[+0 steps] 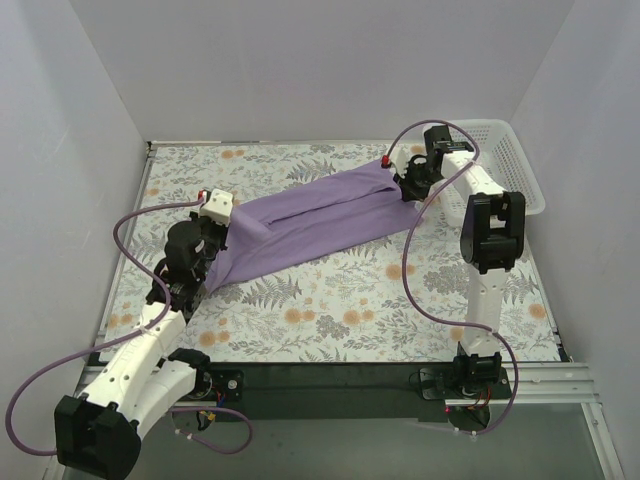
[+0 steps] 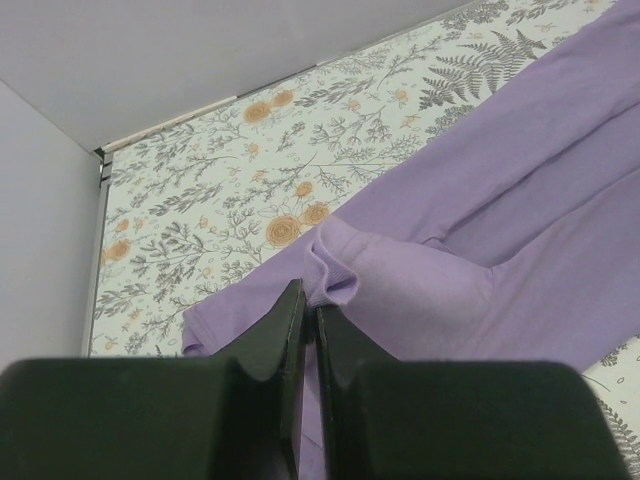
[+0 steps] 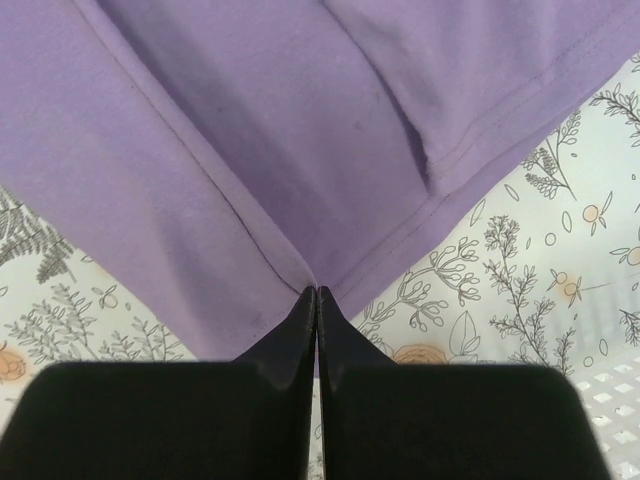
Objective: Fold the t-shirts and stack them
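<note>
The lavender-purple t-shirt (image 1: 310, 220) is stretched in a long band across the floral table between the two arms. My left gripper (image 1: 207, 250) is shut on a bunched fold at its near-left end; the left wrist view shows the cloth (image 2: 450, 280) pinched between the fingertips (image 2: 310, 300). My right gripper (image 1: 405, 187) is shut on the hemmed corner at its far-right end; the right wrist view shows the stitched hem (image 3: 250, 150) running into the closed fingertips (image 3: 316, 295). The neck and tag are hidden.
A white lattice basket (image 1: 510, 165) stands at the back right, just behind the right arm. White walls enclose the table on three sides. Purple cables loop from both arms over the table (image 1: 350, 300).
</note>
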